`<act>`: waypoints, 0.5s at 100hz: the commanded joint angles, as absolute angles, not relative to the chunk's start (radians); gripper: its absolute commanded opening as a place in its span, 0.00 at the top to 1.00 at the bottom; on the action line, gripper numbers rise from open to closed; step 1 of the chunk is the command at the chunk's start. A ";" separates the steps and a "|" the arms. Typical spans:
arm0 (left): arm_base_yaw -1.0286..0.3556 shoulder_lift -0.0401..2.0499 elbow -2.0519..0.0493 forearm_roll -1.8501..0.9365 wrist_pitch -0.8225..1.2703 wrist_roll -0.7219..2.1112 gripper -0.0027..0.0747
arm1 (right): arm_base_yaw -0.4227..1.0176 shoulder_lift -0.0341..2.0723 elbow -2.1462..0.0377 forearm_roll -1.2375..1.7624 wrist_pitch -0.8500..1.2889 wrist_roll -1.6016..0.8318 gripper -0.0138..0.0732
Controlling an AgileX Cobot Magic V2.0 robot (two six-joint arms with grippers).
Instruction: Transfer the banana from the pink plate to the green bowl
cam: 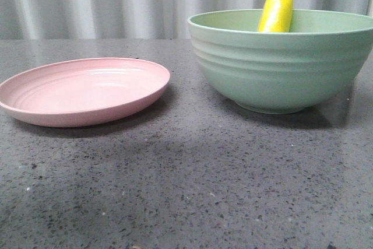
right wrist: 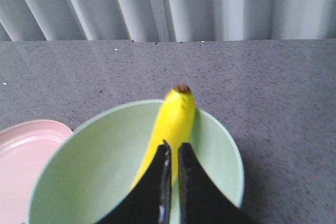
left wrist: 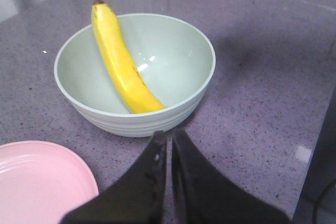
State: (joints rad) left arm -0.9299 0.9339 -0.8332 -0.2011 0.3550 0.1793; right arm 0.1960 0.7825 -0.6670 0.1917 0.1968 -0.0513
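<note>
The banana (left wrist: 122,61) lies inside the green bowl (left wrist: 202,85), leaning on its rim; the pink plate (cam: 81,90) sits bare. Both tools, left (left wrist: 169,145) and right (right wrist: 173,153), are closed on nothing. The transfer looks done; only retreat remains.

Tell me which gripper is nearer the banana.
Right. The right gripper hangs directly over the green bowl, just above the banana. The left gripper sits back outside the bowl's rim, over the table near the pink plate.
</note>
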 commanded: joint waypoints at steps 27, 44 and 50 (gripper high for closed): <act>-0.932 0.575 -0.524 -0.202 0.024 0.180 0.99 | 0.197 0.363 -0.335 0.137 -0.068 -0.059 0.91; -0.932 0.449 -0.415 -0.202 0.008 0.180 0.99 | 0.197 0.184 -0.259 0.113 -0.074 -0.059 0.91; -0.932 0.407 -0.393 -0.202 0.013 0.180 0.99 | 0.197 0.131 -0.248 0.113 -0.074 -0.059 0.91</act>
